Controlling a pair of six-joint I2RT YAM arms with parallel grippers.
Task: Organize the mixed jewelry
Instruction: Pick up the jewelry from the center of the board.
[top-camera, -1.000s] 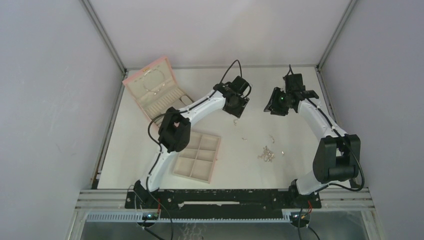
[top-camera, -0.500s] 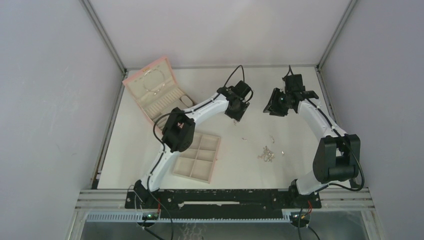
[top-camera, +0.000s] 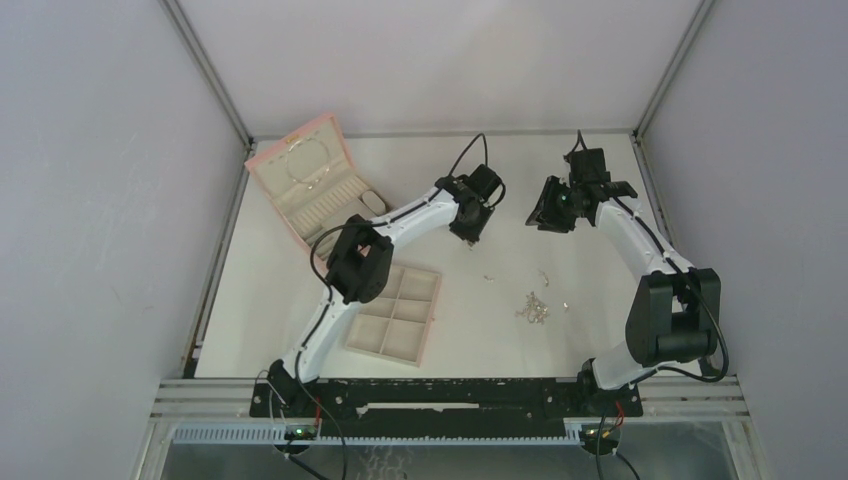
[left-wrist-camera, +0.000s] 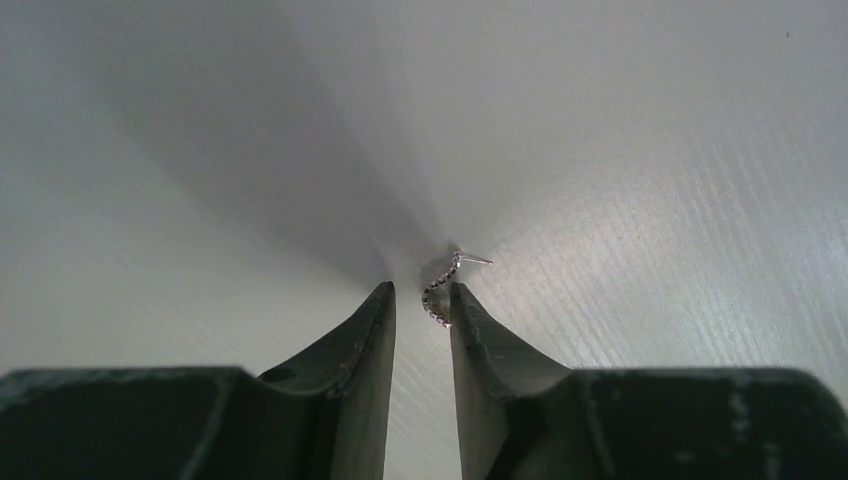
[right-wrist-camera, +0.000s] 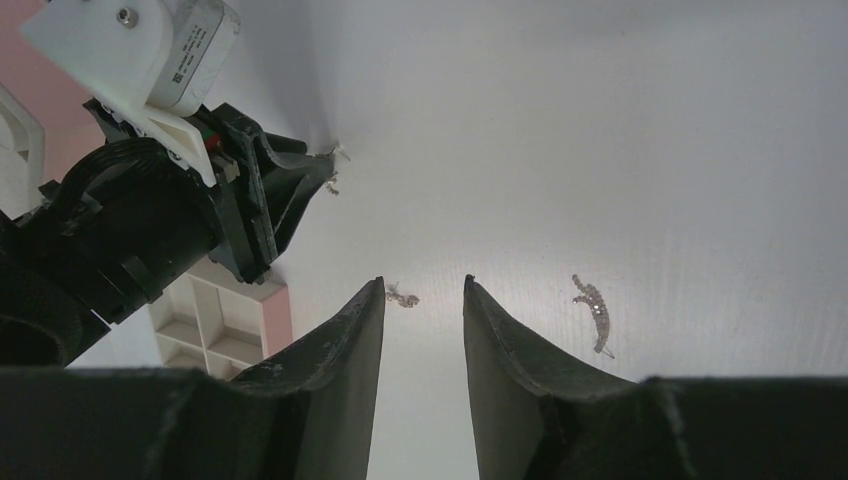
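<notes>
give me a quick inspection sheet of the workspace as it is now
surface: white table, jewelry scattered right of centre.
job's things: curved earring between the left jaws; chain cluster, small piece and curved piece loose on the table.
clutter: nothing seen; open pink box and beige tray sit at left.
jaws: left jaws narrowly apart around the earring, no grip seen; right jaws open above the table, empty.
cables: black cables loop off both arms, clear of the jewelry.
surroundings: grey walls, metal rail at the near edge.
</notes>
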